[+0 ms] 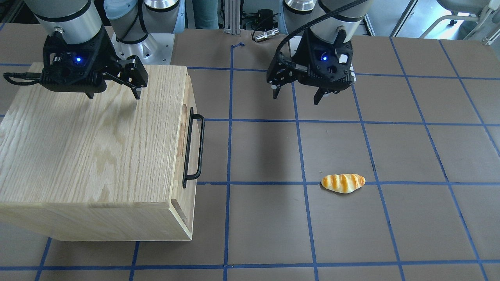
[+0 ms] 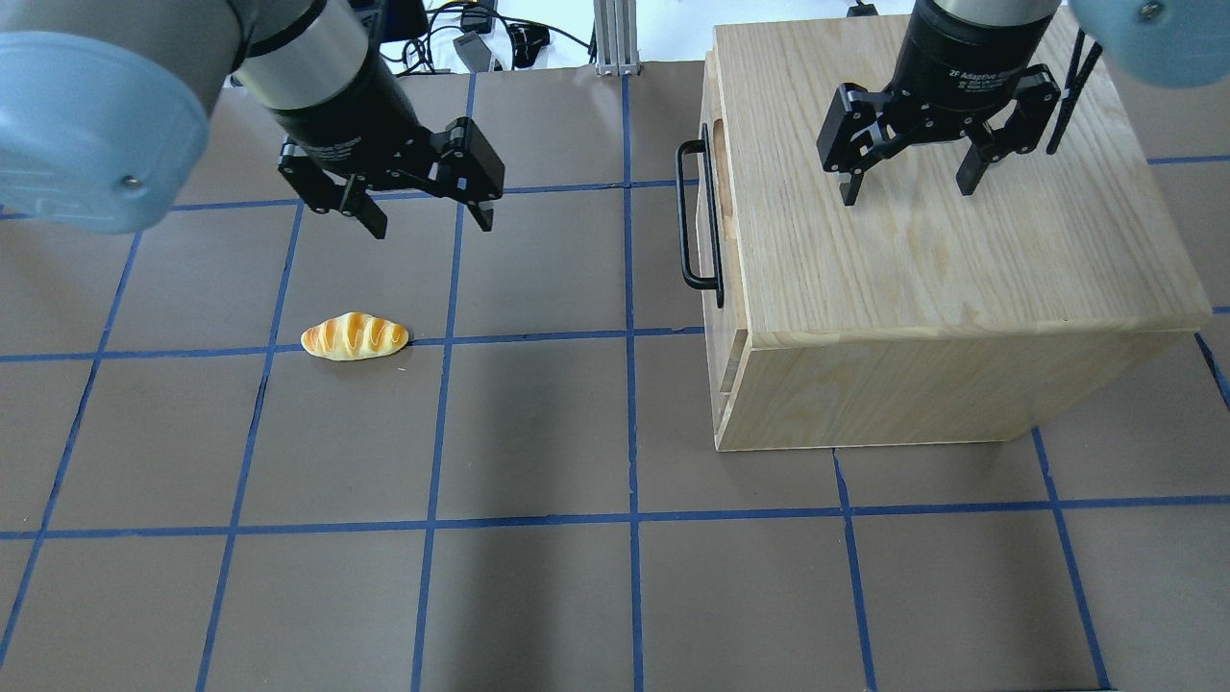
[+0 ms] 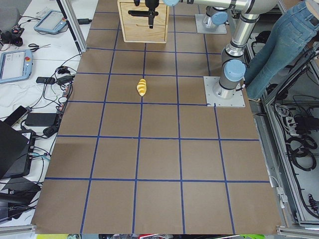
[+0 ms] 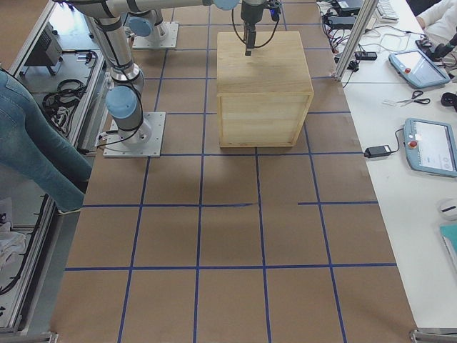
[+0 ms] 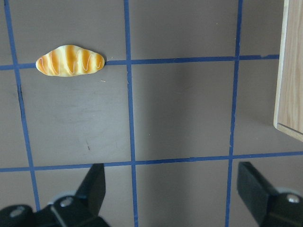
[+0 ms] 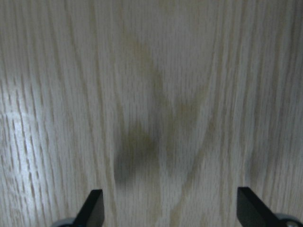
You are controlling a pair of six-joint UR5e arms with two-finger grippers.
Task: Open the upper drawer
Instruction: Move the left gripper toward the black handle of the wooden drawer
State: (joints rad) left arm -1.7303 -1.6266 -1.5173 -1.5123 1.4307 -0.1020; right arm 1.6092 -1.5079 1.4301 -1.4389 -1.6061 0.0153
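The left arm (image 2: 317, 58) and right arm (image 1: 66, 15) are made of silver tubes capped in pale blue. The left gripper (image 2: 432, 226) and right gripper (image 2: 906, 192) are black; white lettering (image 2: 966, 77) is printed on the right one.

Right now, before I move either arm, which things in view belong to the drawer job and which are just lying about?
Job: upper drawer with its black handle; left gripper, open; right gripper, open above the cabinet top.
Lying about: bread roll on the table.
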